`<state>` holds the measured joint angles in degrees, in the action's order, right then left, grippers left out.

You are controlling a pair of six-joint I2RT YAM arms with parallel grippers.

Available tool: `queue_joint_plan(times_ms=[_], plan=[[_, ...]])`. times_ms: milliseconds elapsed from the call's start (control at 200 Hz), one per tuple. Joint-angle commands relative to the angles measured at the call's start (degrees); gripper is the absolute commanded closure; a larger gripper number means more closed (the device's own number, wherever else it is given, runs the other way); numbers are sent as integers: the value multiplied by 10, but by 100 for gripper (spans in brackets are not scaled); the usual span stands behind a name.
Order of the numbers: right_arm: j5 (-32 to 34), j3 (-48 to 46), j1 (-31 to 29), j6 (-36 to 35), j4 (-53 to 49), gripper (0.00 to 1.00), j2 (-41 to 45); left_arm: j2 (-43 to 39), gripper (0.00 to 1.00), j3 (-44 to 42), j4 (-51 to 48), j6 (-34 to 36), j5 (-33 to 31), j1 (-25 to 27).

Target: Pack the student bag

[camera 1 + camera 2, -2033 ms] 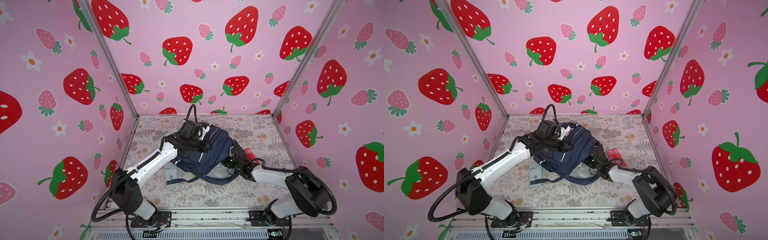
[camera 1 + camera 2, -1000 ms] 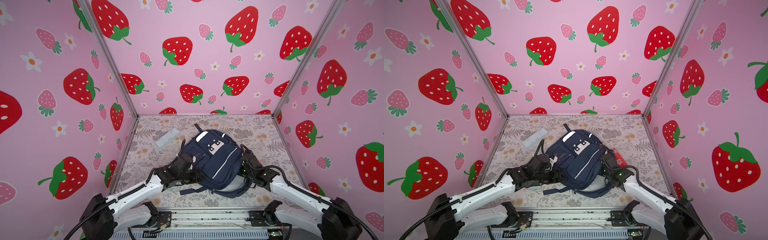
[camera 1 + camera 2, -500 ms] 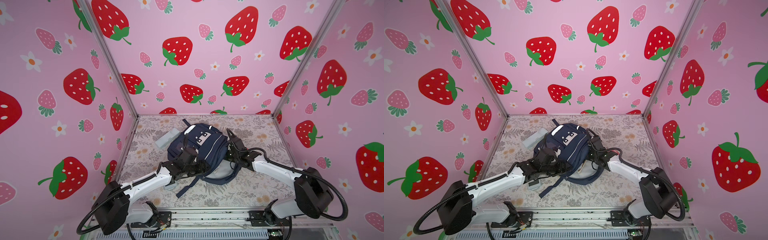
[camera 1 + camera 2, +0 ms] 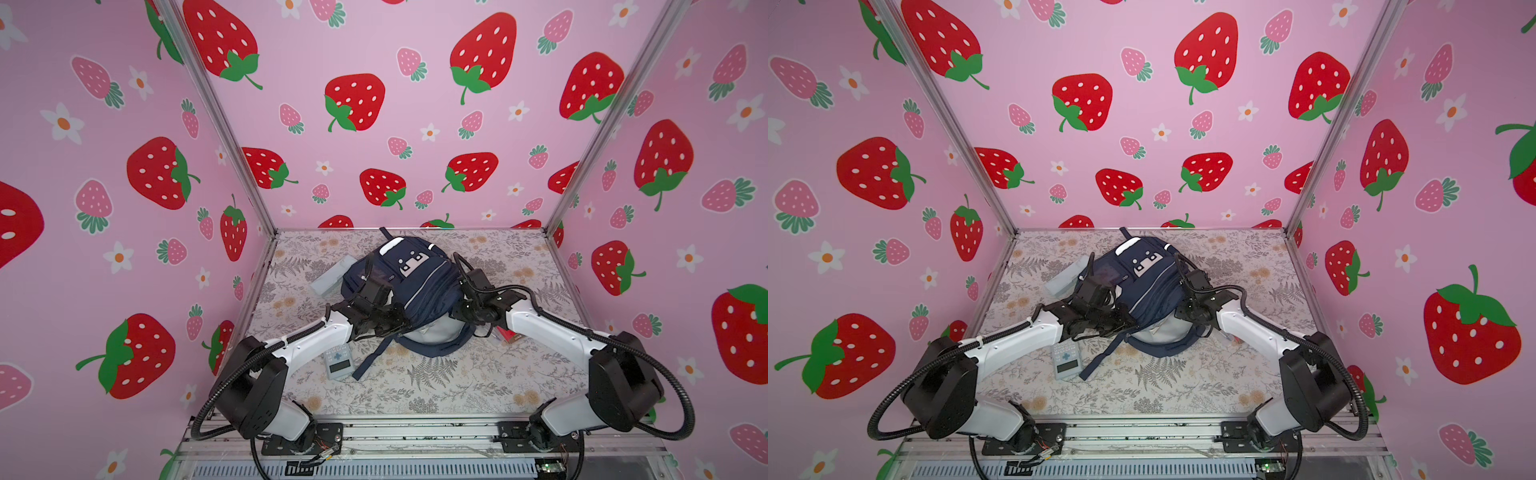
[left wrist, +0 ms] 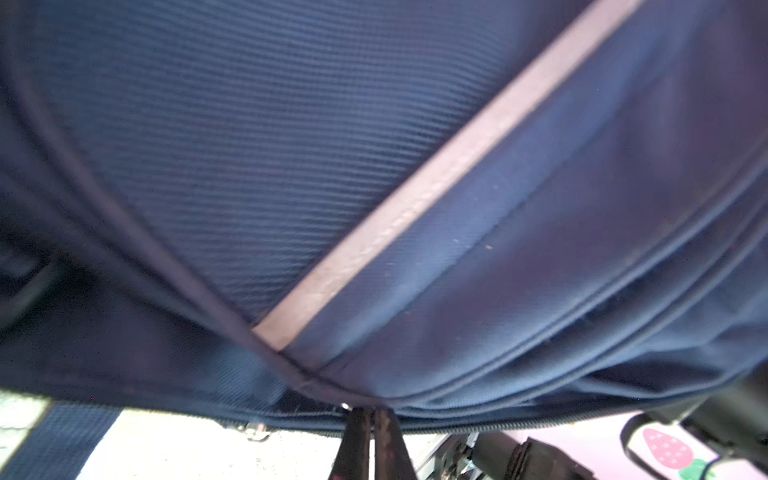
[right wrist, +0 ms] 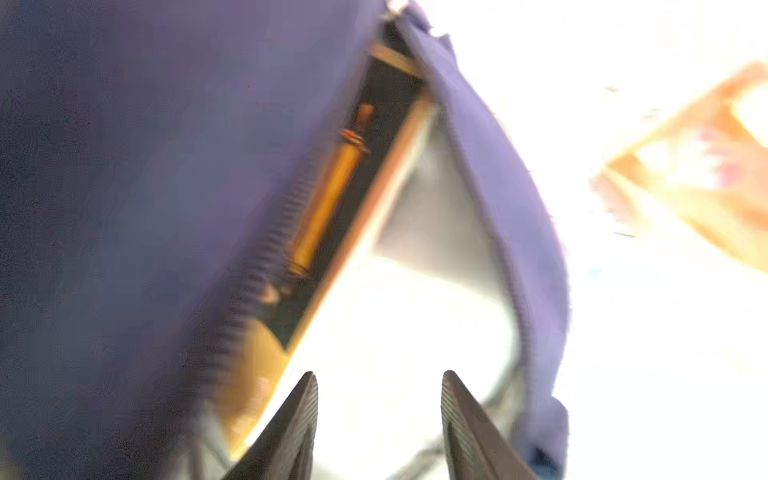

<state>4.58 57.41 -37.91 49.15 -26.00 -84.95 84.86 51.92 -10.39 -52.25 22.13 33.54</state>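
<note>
- The student bag [image 4: 415, 286] lies toward the back middle of the floral counter [image 4: 436, 386], patch side up, wedged between both arms.
- The left end effector [image 5: 371, 417] is clenched tight against the bag's lower seam; I can't tell whether any fabric is pinched.
- The right end effector [image 6: 379, 395] is released, its jaws apart with nothing between them, facing the bag's open zip mouth. Something yellow-orange shows inside, too blurred to name.
- A grey calculator [image 4: 338, 362] lies face up just beside the left forearm, touching a loose navy strap [image 4: 368, 363].
- A pale flat case [image 4: 332, 276] sits against the bag's back-left side.
- A red item [image 4: 505, 336] is mostly hidden under the right forearm.
</note>
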Motion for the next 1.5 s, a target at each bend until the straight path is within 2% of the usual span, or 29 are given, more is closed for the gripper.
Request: queue_joint_plan(times_ms=[0, 115, 170, 285, 395, 535, 570, 675, 710, 815, 920, 1076, 1176, 1346, 1496], plan=[[43, 30, 6, -9, -78, 49, 15, -1, 99, 7, 16, -2, 21, -26], [21, 42, 6, -34, -99, 49, 1, -5, 100, 9, 19, -9, 40, -36], [-4, 51, 6, -54, -112, 51, -15, -7, 100, 8, 26, -25, 52, -43], [-14, 39, -3, -72, -125, 53, -6, -15, 100, 4, 60, -66, 66, -52], [-39, 9, -4, -95, -104, 52, 31, -15, 100, 24, 67, -70, 59, -50], [-49, 22, -4, -159, -115, 50, 47, -15, 100, 17, 82, -63, 25, -50], [-41, 30, -4, -169, -120, 49, 54, -15, 96, 9, 86, -57, 9, -50], [-16, 62, -3, -191, -139, 49, 73, -22, 67, -30, 109, -65, -14, -50], [-15, 71, -4, -193, -144, 49, 78, -28, 60, -47, 118, -74, -17, -50], [-32, 66, -15, -180, -131, 51, 108, -61, 49, -93, 115, -90, -25, -47], [34, 39, -56, -141, -104, 52, 151, -98, 45, -120, 63, -83, -47, -48], [47, -29, -114, -58, 7, 52, 219, -88, 45, -119, 14, -74, -32, -51], [77, -62, -171, -10, 65, 53, 229, -69, 45, -121, 15, -82, -23, -53], [135, -68, -251, 34, 68, 55, 197, -39, 45, -133, 57, -99, -5, -70], [160, -71, -301, 68, 68, 56, 160, -2, 51, -133, 58, -103, -13, -76]])
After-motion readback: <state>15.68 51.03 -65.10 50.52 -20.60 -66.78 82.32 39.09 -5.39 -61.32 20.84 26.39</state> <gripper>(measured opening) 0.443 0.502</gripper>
